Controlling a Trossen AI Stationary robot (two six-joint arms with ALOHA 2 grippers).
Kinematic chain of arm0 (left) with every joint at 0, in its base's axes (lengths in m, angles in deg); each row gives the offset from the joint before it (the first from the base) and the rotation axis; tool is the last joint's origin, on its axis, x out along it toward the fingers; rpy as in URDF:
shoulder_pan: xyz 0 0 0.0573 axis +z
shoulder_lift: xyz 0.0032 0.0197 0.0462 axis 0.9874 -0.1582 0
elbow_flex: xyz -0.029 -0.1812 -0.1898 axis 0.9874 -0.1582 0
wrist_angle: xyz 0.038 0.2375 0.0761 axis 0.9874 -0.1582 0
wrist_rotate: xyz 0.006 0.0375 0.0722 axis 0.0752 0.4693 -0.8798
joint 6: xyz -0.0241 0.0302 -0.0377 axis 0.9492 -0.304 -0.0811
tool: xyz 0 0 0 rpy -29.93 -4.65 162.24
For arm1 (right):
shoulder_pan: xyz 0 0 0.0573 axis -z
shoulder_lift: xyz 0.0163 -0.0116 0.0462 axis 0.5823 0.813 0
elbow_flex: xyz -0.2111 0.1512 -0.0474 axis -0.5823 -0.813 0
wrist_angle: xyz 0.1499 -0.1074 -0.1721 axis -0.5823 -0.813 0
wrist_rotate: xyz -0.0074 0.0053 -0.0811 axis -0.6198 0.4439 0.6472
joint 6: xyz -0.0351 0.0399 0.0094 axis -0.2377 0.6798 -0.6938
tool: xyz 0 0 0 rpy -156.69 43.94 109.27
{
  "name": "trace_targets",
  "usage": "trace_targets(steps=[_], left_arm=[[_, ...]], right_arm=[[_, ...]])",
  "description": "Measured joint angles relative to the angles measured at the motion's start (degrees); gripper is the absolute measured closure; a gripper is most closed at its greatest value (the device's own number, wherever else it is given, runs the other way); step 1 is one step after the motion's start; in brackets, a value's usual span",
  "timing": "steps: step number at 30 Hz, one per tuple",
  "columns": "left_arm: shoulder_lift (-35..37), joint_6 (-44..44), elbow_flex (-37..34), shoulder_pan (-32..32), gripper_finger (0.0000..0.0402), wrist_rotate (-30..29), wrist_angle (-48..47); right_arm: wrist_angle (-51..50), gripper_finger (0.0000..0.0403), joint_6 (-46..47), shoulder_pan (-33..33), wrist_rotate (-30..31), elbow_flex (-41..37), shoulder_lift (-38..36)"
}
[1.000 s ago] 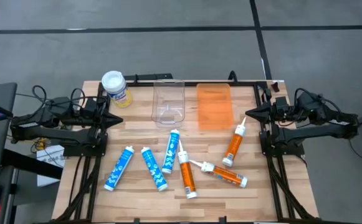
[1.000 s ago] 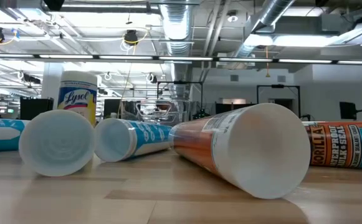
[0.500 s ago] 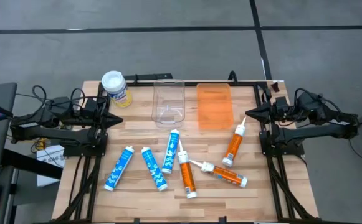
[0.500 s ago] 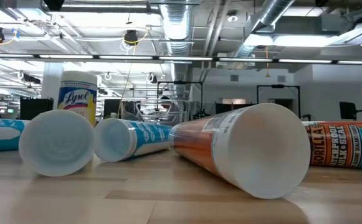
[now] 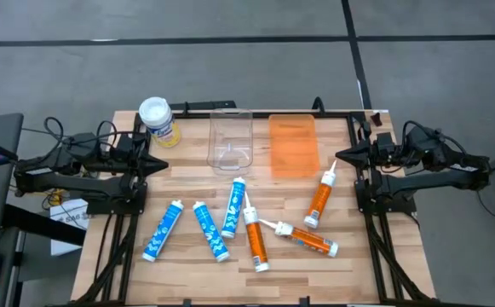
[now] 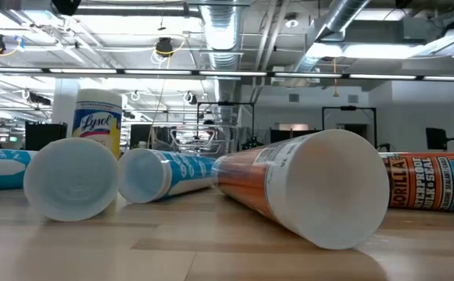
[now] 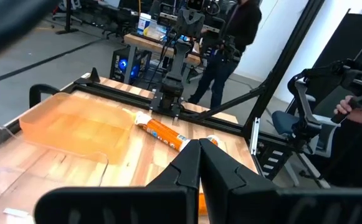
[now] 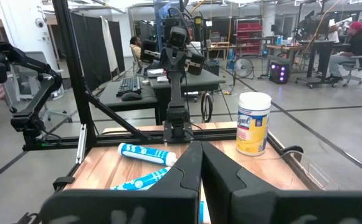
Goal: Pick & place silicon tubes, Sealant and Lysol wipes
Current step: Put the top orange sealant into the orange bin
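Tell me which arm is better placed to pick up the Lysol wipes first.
Probably the left. The Lysol wipes stand at the table's far left corner, close to the left tool; the right tool waits across the table, beyond the clear bin and orange bin.

At upper left of the low view, the Lysol wipes (image 6: 98, 117) label reads "Lysol". At far right, the orange tube (image 6: 434, 181) reads "GORILLA", "WATERPROOF", "CAULK & SEAL".

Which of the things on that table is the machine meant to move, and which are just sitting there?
For the job:
- Lysol wipes, standing at the far left corner
- three blue tubes, lying flat
- three orange tubes, lying flat

Just about:
- clear bin and orange bin, possibly where things go
- cables beside the left arm
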Motion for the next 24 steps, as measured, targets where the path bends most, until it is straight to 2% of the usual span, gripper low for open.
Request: trace_targets(steps=[6, 10, 13, 17, 24], left_arm=[[0.72, -2.65, 0.00, 0.02, 0.0402, 0.00, -0.05], [2.60, -3.61, 0.00, 0.00, 0.0402, -0.66, -3.29], [6.03, -3.30, -1.18, 0.00, 0.0402, -2.28, -4.15], [13.08, -3.02, -6.86, 0.00, 0.0402, -3.25, -0.83], [22.89, -0.20, -21.98, 0.00, 0.0402, -3.02, 7.73]], right_arm=[[-2.61, 0.0403, 4.32, 0.07, -0.03, 0.00, -0.43], [-8.28, 0.0403, 5.05, -0.04, -1.75, -0.02, -3.41], [-8.19, 0.0403, 4.94, -0.04, -3.62, -0.47, -7.33], [-8.41, 0.0403, 5.36, -0.04, -3.67, -2.87, -13.90], [-7.08, 0.0403, 10.17, -0.04, -3.09, -11.98, -23.66]])
